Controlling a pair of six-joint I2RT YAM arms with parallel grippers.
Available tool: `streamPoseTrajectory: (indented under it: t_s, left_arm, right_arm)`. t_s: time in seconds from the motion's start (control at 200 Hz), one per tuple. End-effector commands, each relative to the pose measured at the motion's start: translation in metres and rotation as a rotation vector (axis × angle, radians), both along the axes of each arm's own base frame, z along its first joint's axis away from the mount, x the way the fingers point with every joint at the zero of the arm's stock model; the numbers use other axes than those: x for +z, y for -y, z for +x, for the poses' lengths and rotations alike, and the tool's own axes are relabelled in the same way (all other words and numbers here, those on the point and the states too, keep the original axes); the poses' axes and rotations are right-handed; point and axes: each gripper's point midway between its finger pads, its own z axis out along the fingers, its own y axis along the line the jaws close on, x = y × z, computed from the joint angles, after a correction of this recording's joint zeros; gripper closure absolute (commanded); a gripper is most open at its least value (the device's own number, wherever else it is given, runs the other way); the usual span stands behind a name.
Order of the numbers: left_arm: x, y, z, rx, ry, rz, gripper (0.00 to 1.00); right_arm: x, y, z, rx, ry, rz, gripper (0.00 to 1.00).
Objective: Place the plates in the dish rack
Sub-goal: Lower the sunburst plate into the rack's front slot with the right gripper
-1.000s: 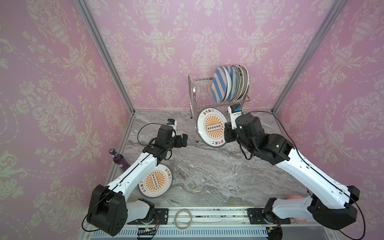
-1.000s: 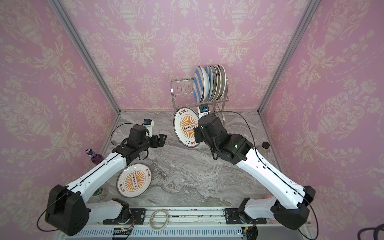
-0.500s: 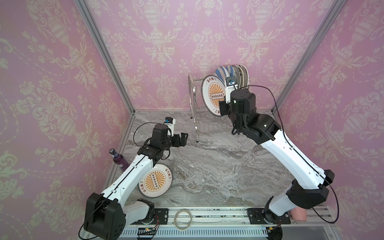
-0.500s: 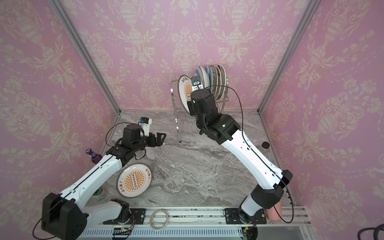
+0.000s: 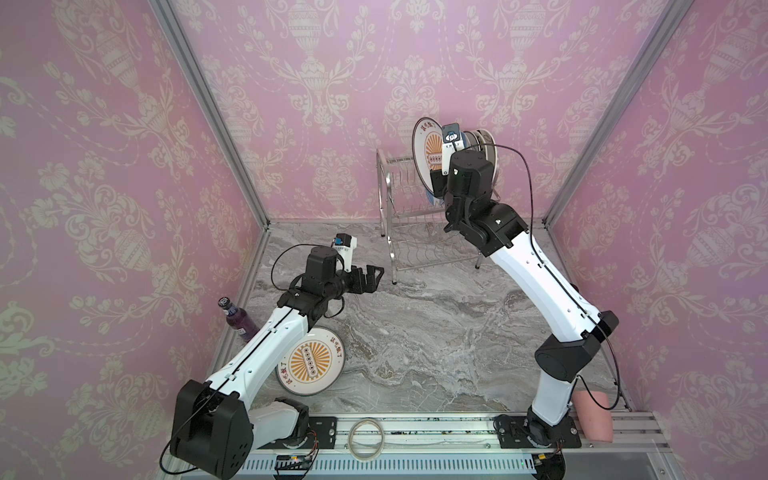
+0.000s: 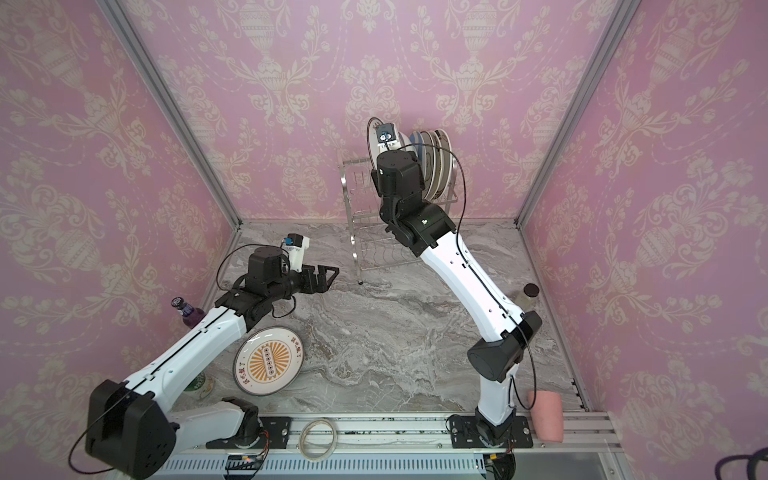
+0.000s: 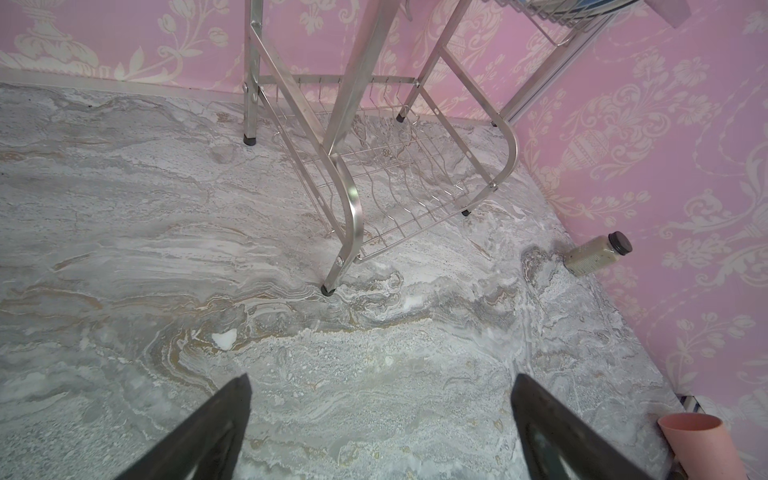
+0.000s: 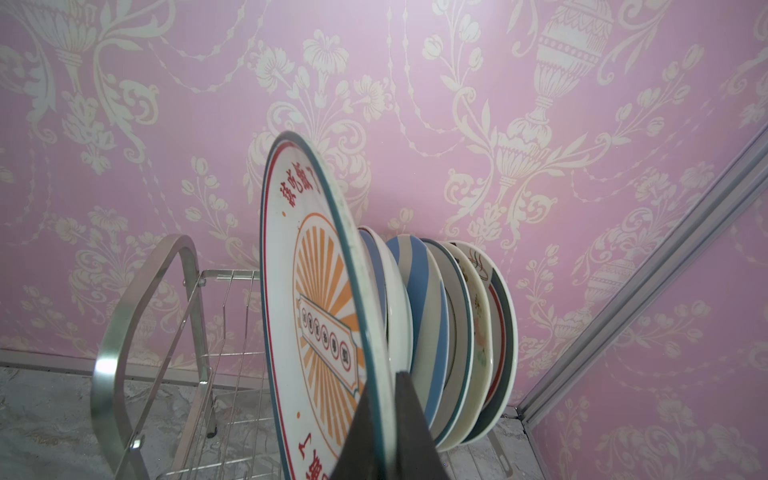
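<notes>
My right gripper (image 8: 384, 399) is shut on the rim of an orange sunburst plate (image 8: 316, 291), holding it upright over the upper tier of the dish rack (image 8: 116, 332). The plate (image 5: 430, 149) stands just left of several racked plates (image 8: 457, 332), close to the nearest one. Both top views show the steel dish rack (image 5: 395, 208) at the back wall, with its lower shelf bare. A second sunburst plate (image 5: 311, 361) lies flat on the marble table, partly under my left arm. My left gripper (image 7: 380, 382) is open and holds nothing. It hovers over the table, left of the rack's front leg.
A purple bottle (image 5: 235, 318) stands by the left wall. A jar with a black lid (image 7: 594, 253) stands by the right wall. A pink cup (image 5: 592, 419) lies at the front right corner. A tape ring (image 5: 365, 438) rests on the front rail.
My right arm has lifted the sunburst plate from well above the table in front of the rack up to the upper tier, beside the racked plates. My left gripper has risen slightly.
</notes>
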Motion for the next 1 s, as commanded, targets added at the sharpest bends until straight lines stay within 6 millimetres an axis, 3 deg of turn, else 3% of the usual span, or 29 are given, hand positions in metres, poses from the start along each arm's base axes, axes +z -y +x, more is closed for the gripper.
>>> streamPoseTrajectory:
  t_s: [0.0,0.265,0.45,0.731,0.996]
  left_arm:
    - [-0.002,0.002,-0.003,-0.018,-0.028,-0.012,0.01]
    - [-0.009,0.002,-0.004,-0.020,-0.049,-0.007,0.01]
    - [-0.012,0.002,-0.002,-0.017,-0.048,0.003,0.01]
    - [-0.015,0.003,0.000,-0.024,-0.055,0.011,0.01]
    - [-0.017,-0.001,-0.001,-0.022,-0.055,0.024,0.01]
  right_arm:
    - [0.026,0.007,0.007,-0.024,0.085,0.048,1.00]
    - [0.003,0.003,0.041,-0.066,0.066,0.032,1.00]
    - [-0.012,0.004,0.053,-0.090,0.051,0.032,1.00]
    - [-0.028,0.014,0.064,-0.169,0.031,-0.003,1.00]
    - [-0.021,0.014,0.063,-0.167,0.053,0.009,1.00]
